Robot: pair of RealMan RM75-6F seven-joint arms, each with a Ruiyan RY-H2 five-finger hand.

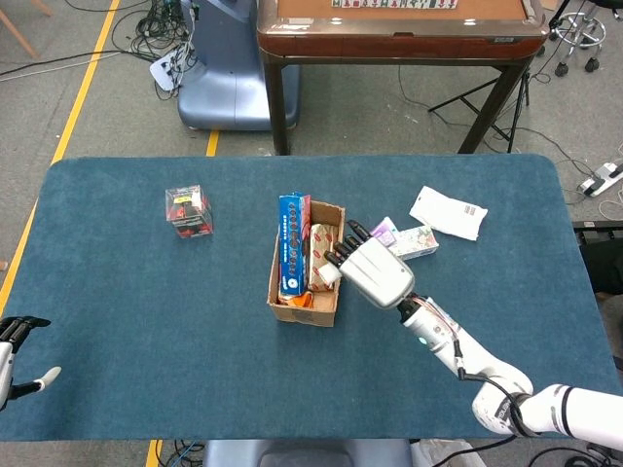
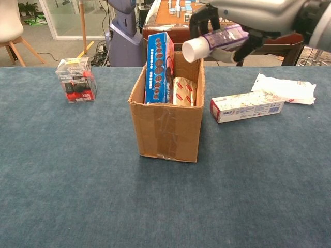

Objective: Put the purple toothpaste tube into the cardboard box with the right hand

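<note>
My right hand [image 1: 372,271] [image 2: 248,15] grips the purple toothpaste tube [image 2: 217,40] [image 1: 382,232], white cap pointing left. The tube hangs in the air just above the right rim of the open cardboard box [image 1: 322,310] [image 2: 165,129], cap over the opening. Inside the box stand a blue carton [image 2: 159,67] and a red-patterned packet [image 2: 182,91]. My left hand [image 1: 18,352] shows only at the left edge of the head view, well above the table, fingers apart and holding nothing.
A white floral carton [image 2: 247,106] [image 1: 417,240] lies right of the box, with a white pouch [image 1: 448,211] [image 2: 283,88] beyond it. A clear box of red and black items [image 1: 188,210] [image 2: 76,80] sits far left. A brown table [image 1: 399,29] stands behind.
</note>
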